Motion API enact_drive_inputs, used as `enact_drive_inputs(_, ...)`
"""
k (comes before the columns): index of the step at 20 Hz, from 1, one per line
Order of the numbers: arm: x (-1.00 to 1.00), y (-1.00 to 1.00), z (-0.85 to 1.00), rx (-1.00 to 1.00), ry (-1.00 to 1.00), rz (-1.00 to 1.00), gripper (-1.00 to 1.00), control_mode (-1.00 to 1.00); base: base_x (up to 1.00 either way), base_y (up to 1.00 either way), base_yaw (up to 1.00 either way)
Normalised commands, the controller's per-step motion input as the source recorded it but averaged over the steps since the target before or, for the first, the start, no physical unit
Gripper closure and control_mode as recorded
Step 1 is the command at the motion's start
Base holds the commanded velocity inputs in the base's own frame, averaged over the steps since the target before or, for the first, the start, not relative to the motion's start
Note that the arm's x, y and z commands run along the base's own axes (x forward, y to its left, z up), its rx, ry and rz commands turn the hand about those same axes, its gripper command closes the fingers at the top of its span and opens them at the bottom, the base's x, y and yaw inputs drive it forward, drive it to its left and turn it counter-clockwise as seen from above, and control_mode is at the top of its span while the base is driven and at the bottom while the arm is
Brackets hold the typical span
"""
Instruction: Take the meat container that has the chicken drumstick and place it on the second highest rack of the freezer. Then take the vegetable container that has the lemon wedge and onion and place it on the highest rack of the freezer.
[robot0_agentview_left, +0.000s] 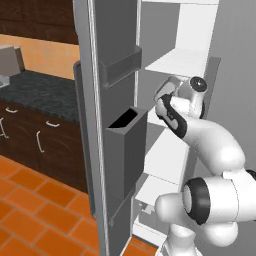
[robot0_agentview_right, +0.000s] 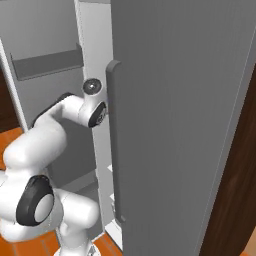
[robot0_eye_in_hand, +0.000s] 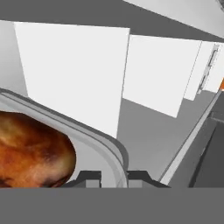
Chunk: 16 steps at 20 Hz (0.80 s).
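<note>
**Drumstick tray rides the claw into the freezer**

Deep between the white shelves of the open freezer, the Panda arm reaches forward with its wrist buried in the cabinet, as both base cameras show from either side of the grey door.

From the hand camera, the gripper is seen clamped on the curved rim of the meat container, one dark fingertip either side of the tray wall, so the claw is grasping the container rather than hanging free. The chicken drumstick, glossy orange-brown, lies inside the tray just to the left of the fingers in that view, close against them.

Ahead of the claw and above it in the hand view stand white shelf panels seen broad face on in a row, with grey interior wall between them. That view is rolled, so which panel is the second highest rack cannot be told from it. In the left base view the wrist sits just below a white shelf, beside the grey door bins.

The coming move appears to turn on that relation: the tray must go level onto the panel nearest the claw, if that is indeed the right shelf, before the fingers let go. The vegetable container awaits its turn.
</note>
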Motion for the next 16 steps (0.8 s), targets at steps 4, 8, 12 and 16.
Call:
enact_drive_inputs(4, 0.87, -0.26, 0.01, 0.04, 0.17, 0.13, 1.0, -1.0, 0.0, 0.0, 0.0)
enact_drive_inputs(8, 0.67, -0.28, 0.02, 0.01, 0.27, 0.13, 1.0, -1.0, 0.0, 0.0, 0.0)
enact_drive_inputs(12, 0.76, -0.25, 0.0, 0.0, 0.26, 0.11, 1.0, -1.0, 0.0, 0.0, 0.0)
enact_drive_inputs(16, 0.36, 0.04, -0.37, -0.09, 0.2, 0.12, 1.0, -1.0, 0.0, 0.0, 0.0)
